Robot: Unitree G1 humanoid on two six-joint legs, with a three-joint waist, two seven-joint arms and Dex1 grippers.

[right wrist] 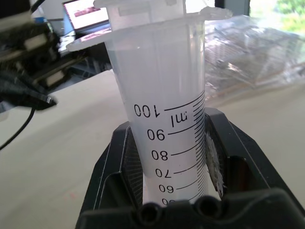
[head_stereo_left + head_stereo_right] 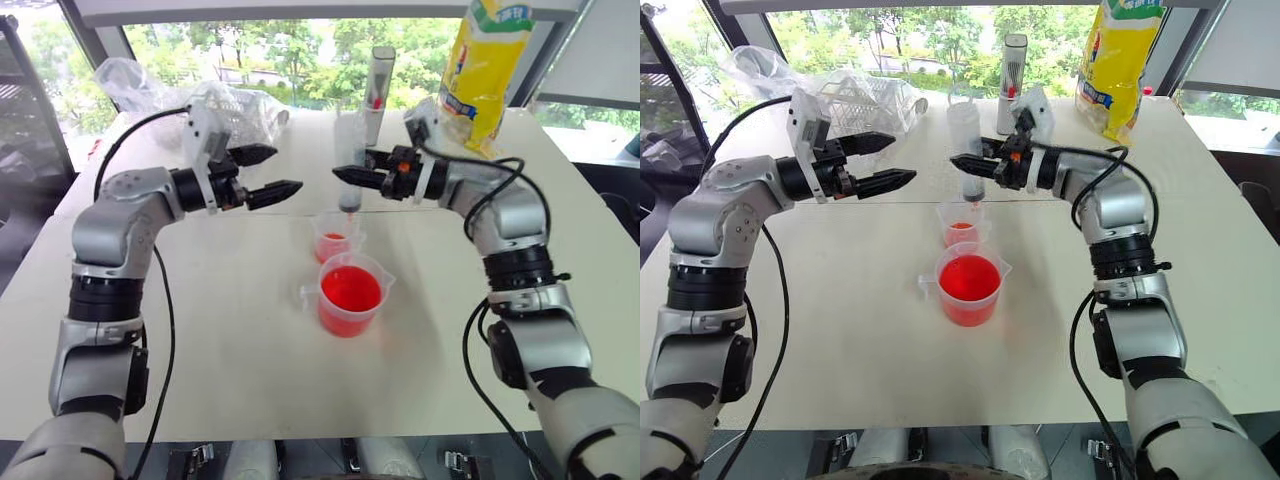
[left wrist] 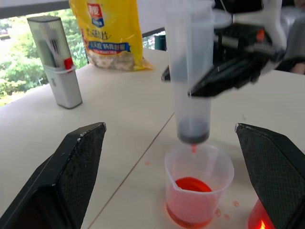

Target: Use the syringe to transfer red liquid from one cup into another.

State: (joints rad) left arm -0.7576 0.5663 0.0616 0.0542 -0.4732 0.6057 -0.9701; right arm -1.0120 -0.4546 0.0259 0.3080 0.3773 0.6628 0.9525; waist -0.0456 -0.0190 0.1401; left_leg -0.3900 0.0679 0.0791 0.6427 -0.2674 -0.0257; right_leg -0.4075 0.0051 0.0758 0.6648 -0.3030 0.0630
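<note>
Syringe stands upright in the right gripper, whose black fingers pinch its barrel, nozzle hanging just above the small clear cup, which has red liquid at the bottom. Left gripper hovers nearby, fingers spread wide and empty. Larger measuring cup of red liquid sits just in front of the small cup on the white table.

The syringe is clear plastic with black graduation marks and a dark plunger end above a red nozzle. Below it the small cup holds red liquid; the measuring cup nearer is bright red-orange. Behind stands a yellow bag with blue label.
</note>
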